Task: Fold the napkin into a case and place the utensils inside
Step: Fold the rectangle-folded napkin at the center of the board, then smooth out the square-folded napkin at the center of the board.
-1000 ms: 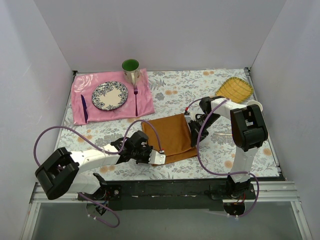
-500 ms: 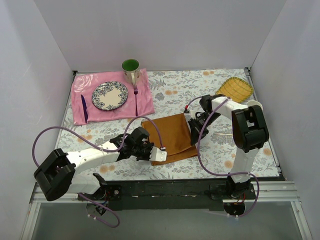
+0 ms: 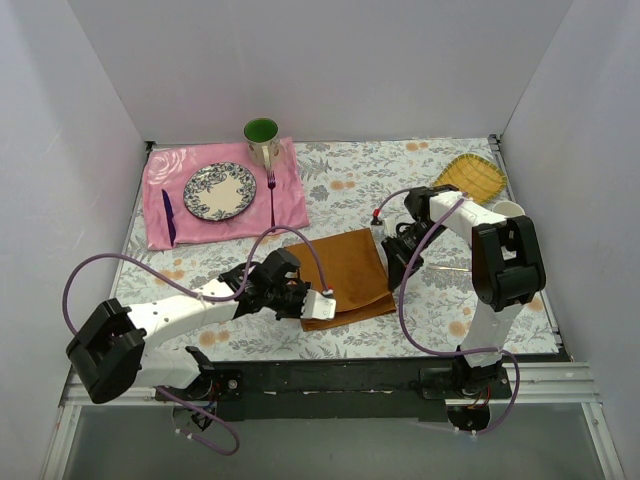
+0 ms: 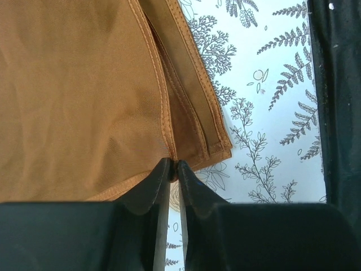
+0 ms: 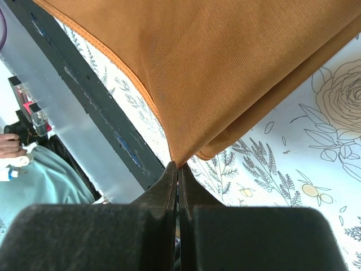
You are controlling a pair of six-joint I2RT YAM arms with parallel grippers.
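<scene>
Though near napkin (image 3: 345, 268), pink cloth (image 3: 292, 205) apart.

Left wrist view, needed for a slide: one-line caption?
Left gripper pinching the hemmed edge of the folded rust-orange satin napkin over a fern-printed tablecloth.

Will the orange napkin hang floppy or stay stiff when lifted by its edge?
Probably floppy: the napkin drapes in a curve from the right gripper. Likely light: a corner pinch carries it. Its smooth folded layers at the left gripper may slide.

High rear overview of the table (image 3: 350, 180); both wrist views close on the shared napkin (image 4: 84, 96)
</scene>
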